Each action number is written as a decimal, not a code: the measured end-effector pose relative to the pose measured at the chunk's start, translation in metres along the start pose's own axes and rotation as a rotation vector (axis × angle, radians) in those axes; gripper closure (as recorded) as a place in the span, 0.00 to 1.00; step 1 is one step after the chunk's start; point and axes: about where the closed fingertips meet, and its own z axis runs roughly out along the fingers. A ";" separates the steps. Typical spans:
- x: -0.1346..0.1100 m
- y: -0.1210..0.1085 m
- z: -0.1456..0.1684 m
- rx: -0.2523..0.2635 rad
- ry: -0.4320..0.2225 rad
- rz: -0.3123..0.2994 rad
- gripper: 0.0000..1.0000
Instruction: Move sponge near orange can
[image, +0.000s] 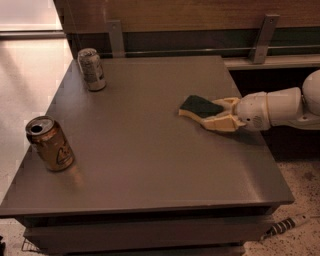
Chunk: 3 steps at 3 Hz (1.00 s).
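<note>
The sponge (199, 106), dark green on top with pale yellow foam below, lies on the grey table (150, 165) at its right middle. My gripper (213, 113) reaches in from the right with its cream fingers (220, 123) closed against the sponge's right end, one on each side. The sponge rests on the table top. The orange can (49, 144), orange-brown with a pale emblem and a silver top, stands upright near the table's front left corner, far from the sponge.
A silver-grey can with dark print (91, 69) stands upright at the back left. A wooden wall with metal brackets (264, 39) runs behind the table. The table's right edge lies just under my white arm (280, 107).
</note>
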 end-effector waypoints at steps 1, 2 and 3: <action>0.000 0.000 0.000 0.000 0.000 0.000 1.00; -0.037 0.035 -0.025 -0.042 0.007 -0.024 1.00; -0.077 0.086 -0.045 -0.076 0.018 -0.052 1.00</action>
